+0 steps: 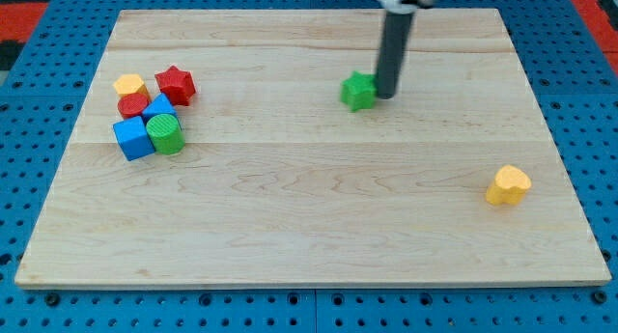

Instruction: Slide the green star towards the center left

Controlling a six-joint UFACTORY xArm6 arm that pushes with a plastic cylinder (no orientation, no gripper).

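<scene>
The green star (358, 91) lies on the wooden board (309, 208), above the middle and a little to the view's right. My rod comes down from the view's top, and my tip (386, 93) rests right against the star's right side.
A cluster sits at the view's left: a yellow block (128, 85), a red star (176, 84), a red block (133, 105), a small blue block (158, 107), a blue cube (133, 138) and a green cylinder (166, 134). A yellow heart-like block (508, 185) lies at the right.
</scene>
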